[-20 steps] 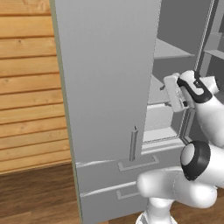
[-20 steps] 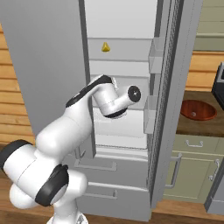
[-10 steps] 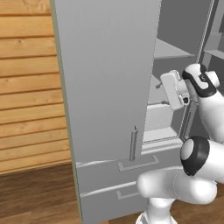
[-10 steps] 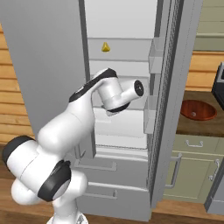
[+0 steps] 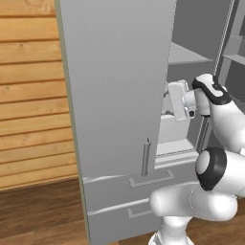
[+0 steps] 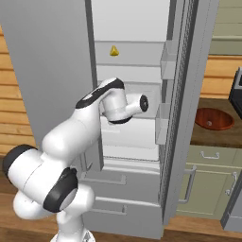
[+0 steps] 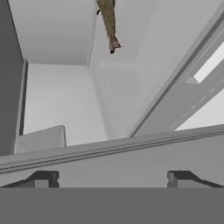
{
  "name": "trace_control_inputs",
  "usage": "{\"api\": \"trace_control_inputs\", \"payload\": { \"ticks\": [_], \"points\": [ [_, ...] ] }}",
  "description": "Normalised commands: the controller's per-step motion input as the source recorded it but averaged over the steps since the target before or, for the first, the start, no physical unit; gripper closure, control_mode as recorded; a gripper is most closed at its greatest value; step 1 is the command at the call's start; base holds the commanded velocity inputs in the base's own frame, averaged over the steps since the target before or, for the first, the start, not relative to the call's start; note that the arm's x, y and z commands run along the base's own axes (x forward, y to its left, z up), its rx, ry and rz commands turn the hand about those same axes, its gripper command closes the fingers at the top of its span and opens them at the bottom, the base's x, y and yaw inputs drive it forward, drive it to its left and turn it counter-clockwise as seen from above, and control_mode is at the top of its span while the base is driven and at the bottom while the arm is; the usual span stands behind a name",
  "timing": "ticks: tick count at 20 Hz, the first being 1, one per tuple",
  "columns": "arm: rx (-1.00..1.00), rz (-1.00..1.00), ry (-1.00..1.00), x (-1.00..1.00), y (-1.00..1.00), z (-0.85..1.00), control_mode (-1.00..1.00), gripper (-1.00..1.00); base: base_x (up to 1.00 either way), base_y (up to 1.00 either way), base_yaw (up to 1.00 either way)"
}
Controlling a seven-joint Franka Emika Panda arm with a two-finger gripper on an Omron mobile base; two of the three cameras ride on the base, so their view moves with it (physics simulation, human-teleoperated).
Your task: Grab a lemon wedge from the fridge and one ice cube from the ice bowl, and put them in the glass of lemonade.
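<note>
The grey fridge [image 6: 186, 142] stands with its right door swung open. On an upper shelf inside lies the lemon wedge [image 6: 114, 50], small and yellow. My gripper [image 6: 142, 103] is inside the fridge opening, a shelf level below the wedge and apart from it. Its jaws are open and hold nothing [image 7: 113, 179]. In the left base view the white hand [image 5: 178, 99] pokes out past the closed left door [image 5: 115, 86]. The reddish-brown ice bowl [image 6: 214, 118] sits on the counter to the right. The glass of lemonade is out of view.
Door bins [image 6: 165, 61] line the open right door close to my hand. A drawer front [image 6: 127, 137] and shelves lie below the gripper. Beige cabinets [image 6: 208, 179] stand under the counter. A wooden wall [image 5: 28, 95] runs left of the fridge.
My wrist has lifted and turned a little, and the hand has edged slightly deeper toward the fridge interior. The jaws have stayed open.
</note>
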Motion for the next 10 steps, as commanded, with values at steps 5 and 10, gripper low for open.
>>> {"api": "trace_control_inputs", "payload": {
  "ticks": [5, 10],
  "points": [
    [0.13, 0.24, 0.00, 0.00, 0.09, 0.03, -1.00, -1.00, 0.00, 0.00, 0.00],
    [0.11, 0.13, -0.01, -0.15, 0.00, 0.21, -1.00, -1.00, 0.00, 0.00, 0.00]
  ]
}}
